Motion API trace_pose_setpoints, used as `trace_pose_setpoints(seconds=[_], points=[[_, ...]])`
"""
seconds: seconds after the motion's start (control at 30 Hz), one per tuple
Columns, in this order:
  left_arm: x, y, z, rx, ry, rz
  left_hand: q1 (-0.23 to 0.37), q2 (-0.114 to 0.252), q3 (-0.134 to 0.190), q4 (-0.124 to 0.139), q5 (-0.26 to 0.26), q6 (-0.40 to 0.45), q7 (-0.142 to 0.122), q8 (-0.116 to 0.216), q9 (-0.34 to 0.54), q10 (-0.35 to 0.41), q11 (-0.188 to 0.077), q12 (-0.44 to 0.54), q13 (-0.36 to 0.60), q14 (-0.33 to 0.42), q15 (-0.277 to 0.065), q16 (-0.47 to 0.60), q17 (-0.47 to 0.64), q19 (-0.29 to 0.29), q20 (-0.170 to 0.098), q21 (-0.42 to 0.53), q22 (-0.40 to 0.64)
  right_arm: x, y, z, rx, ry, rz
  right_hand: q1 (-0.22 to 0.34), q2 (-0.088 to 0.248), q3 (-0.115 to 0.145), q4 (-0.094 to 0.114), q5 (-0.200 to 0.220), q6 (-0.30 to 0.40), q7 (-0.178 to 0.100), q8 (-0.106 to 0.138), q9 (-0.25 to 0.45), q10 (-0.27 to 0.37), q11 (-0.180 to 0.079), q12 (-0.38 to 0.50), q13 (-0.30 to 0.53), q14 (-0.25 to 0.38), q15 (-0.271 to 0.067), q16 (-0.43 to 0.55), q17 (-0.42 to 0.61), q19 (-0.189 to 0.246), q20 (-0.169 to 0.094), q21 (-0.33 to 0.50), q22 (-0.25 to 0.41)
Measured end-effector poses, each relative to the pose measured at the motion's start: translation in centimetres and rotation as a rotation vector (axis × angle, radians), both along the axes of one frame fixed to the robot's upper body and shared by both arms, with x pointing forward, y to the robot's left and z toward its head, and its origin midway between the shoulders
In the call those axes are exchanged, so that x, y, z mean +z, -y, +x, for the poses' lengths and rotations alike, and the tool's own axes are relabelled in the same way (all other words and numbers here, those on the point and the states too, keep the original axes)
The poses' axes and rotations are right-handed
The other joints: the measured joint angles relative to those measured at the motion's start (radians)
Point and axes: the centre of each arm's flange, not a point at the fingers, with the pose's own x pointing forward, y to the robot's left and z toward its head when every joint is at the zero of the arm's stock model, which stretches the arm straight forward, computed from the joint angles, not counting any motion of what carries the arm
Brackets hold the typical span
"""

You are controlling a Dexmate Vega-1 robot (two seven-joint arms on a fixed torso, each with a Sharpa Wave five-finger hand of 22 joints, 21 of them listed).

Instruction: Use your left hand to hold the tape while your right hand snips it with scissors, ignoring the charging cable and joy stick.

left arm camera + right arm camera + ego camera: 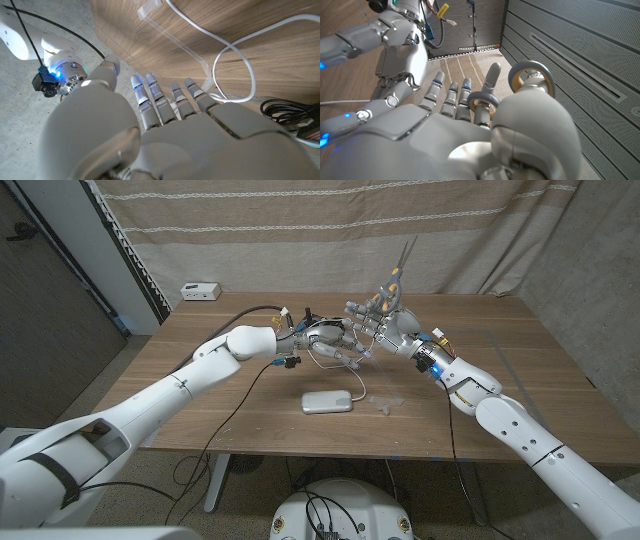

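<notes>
While the two hands meet over the middle of the wooden table, the cut itself does not appear made. The right hand grasps the scissors: in the right wrist view its fingers pass through the grey-and-yellow handle loops, and in the head view the blades point up and away from the table, not toward any tape.

The left hand is raised just beside the right, fingers extended in the left wrist view. Whether it pinches the tape cannot be told from these pictures. A clear strip of tape runs across the table surface in the left wrist view, its far end ahead of the fingertips (contact is not confirmed). In the head view a small clear piece lies on the table near the charger; its nature is uncertain.

The white charging cable loops across the table beside the tape, leading to a flat white charger; the charger is untouched. A small white device sits at the far left corner, well apart.

Assessment: scissors are secured; the tape hold is unverified. Remaining: tension the tape with the left hand, bring the blades down across it, and snip.
</notes>
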Motion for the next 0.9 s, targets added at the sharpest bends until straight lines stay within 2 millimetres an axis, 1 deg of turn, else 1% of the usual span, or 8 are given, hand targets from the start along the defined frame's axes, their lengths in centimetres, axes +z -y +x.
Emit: trace_pose_setpoints(seconds=[0.27, 0.33, 0.43, 0.63, 0.83, 0.9], points=[[-0.4, 0.6, -0.4, 0.005, 0.049, 0.030, 0.000, 0.000, 0.000, 0.000, 0.000, 0.000, 0.000, 0.000, 0.000, 0.000, 0.000, 0.000, 0.000, 0.000, 0.000, 0.000, 0.000, 0.000, 0.000, 0.000, 0.000, -0.2, 0.0, -0.1, 0.001, -0.005, 0.000, 0.000, 0.000, 0.000, 0.000, 0.000, -0.002, 0.002, 0.002, 0.000, 0.000, 0.000, 0.000, 0.000, 0.000, 0.000, 0.000, 0.000, 0.000, 0.000, 0.000, 0.000], [-0.4, 0.7, -0.4, 0.008, 0.061, 0.036, 0.000, 0.000, 0.000, 0.000, 0.000, 0.000, 0.000, 0.000, 0.000, 0.000, 0.000, 0.000, 0.000, 0.000, 0.000, 0.000, 0.000, 0.000, 0.000, -0.005, 0.000, -0.3, 0.0, -0.1, 0.001, -0.005, -0.001, -0.003, 0.003, 0.000, 0.000, 0.000, -0.004, 0.004, 0.002, 0.000, 0.000, 0.000, 0.000, 0.000, 0.000, 0.000, 0.000, 0.000, 0.004, -0.004, 0.000, 0.000], [-0.7, 1.0, -0.5, 0.012, 0.078, 0.046, 0.000, 0.000, 0.000, 0.000, 0.000, 0.000, 0.000, 0.000, 0.000, 0.000, 0.000, 0.000, 0.000, 0.000, 0.000, 0.000, 0.000, 0.000, 0.000, -0.007, 0.000, -0.3, 0.0, -0.2, 0.001, -0.007, 0.000, -0.004, 0.004, 0.000, 0.000, 0.000, -0.004, 0.004, 0.002, 0.000, 0.000, 0.000, -0.002, -0.002, 0.000, 0.000, 0.000, 0.000, 0.011, 0.000, -0.008, 0.000], [-0.9, 1.2, -0.6, 0.022, 0.109, 0.059, 0.000, 0.000, 0.000, 0.000, 0.000, 0.000, 0.000, 0.000, 0.000, 0.000, 0.000, -0.006, 0.000, 0.000, 0.000, 0.000, 0.000, 0.000, 0.000, -0.011, 0.000, -0.3, 0.2, -0.2, 0.000, -0.007, -0.001, -0.004, 0.004, 0.000, 0.000, 0.000, -0.004, 0.004, 0.002, -0.003, 0.000, 0.000, -0.004, -0.005, 0.000, 0.000, -0.004, 0.000, 0.011, 0.000, -0.008, 0.000], [-1.3, 1.9, -1.0, 0.021, 0.142, 0.075, 0.000, 0.000, 0.000, 0.000, 0.000, 0.000, 0.000, 0.000, 0.000, 0.000, 0.000, -0.006, 0.000, 0.000, 0.000, 0.000, 0.000, 0.000, 0.000, -0.011, 0.000, -0.3, 0.1, -0.1, 0.005, -0.012, -0.004, -0.004, 0.004, 0.000, 0.000, 0.000, -0.003, 0.003, 0.002, -0.005, 0.000, 0.000, -0.004, -0.005, 0.000, 0.000, -0.004, 0.000, 0.011, 0.000, -0.008, 0.002], [-1.4, 2.1, -1.0, 0.024, 0.159, 0.084, -0.006, -0.006, -0.003, 0.003, 0.000, 0.000, 0.000, 0.000, 0.000, 0.000, 0.000, -0.006, 0.000, 0.000, 0.000, 0.000, 0.000, 0.000, 0.000, -0.015, 0.000, -0.2, 0.1, -0.1, 0.006, -0.012, -0.004, -0.004, 0.004, 0.000, 0.000, 0.000, -0.003, 0.003, 0.002, -0.005, 0.000, 0.000, -0.004, -0.005, 0.000, 0.000, -0.004, 0.000, 0.011, 0.000, -0.015, 0.002]])
